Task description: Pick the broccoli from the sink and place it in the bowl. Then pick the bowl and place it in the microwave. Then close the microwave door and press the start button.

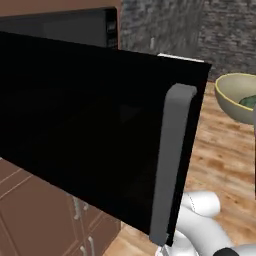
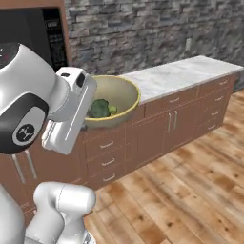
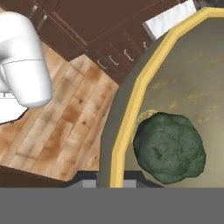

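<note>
My gripper (image 3: 110, 183) is shut on the rim of the olive-yellow bowl (image 3: 183, 74) and holds it in the air above the wooden floor. Its dark fingertips (image 3: 85, 180) straddle the rim. The dark-green broccoli (image 3: 169, 146) lies inside the bowl against its wall. From the right base view the bowl (image 2: 119, 95) with the broccoli (image 2: 100, 108) hangs behind the white hand. The black microwave door (image 1: 90, 135) stands swung open, its grey bar handle (image 1: 170, 160) facing me, left of the bowl (image 1: 231, 97). The microwave (image 1: 65, 27) sits behind it. The sink is out of view.
A marble counter (image 2: 181, 74) on brown cabinets with drawers (image 2: 162, 124) runs along the stone wall to the right. Wooden floor (image 2: 181, 190) lies open below. The microwave's control panel (image 2: 54, 38) shows just above my arm.
</note>
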Motion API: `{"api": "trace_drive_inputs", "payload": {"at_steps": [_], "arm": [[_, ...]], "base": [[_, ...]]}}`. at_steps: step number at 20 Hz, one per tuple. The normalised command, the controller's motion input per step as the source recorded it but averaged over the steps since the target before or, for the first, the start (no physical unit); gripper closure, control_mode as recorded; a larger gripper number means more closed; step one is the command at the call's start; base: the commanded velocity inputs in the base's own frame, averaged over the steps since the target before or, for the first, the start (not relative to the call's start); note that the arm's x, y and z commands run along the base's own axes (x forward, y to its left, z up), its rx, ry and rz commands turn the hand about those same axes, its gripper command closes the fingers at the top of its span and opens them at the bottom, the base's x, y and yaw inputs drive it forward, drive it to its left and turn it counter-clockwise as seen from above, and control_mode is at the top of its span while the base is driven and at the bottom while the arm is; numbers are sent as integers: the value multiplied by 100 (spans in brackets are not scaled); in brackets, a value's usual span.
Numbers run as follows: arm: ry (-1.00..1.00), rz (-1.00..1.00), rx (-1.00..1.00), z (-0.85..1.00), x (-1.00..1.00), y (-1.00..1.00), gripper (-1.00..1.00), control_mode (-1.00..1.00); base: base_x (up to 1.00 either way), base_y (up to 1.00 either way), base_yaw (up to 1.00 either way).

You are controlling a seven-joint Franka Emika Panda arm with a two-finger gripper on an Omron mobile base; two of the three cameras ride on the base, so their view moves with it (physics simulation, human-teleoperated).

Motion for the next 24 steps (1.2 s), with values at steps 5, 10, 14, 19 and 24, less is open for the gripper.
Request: {"api": "trace_drive_inputs", "payload": {"at_steps": [5, 10, 14, 19, 24], "arm": [[0, 0, 0, 0, 0, 0, 100, 100], [0, 0, 0, 0, 0, 0, 100, 100], [0, 0, 0, 0, 0, 0, 100, 100], [0, 0, 0, 0, 0, 0, 100, 100], [0, 0, 0, 0, 0, 0, 100, 100]], "base": [[40, -8, 71], [15, 0, 71], [26, 0, 63], [10, 0, 50], [18, 0, 43]]}}
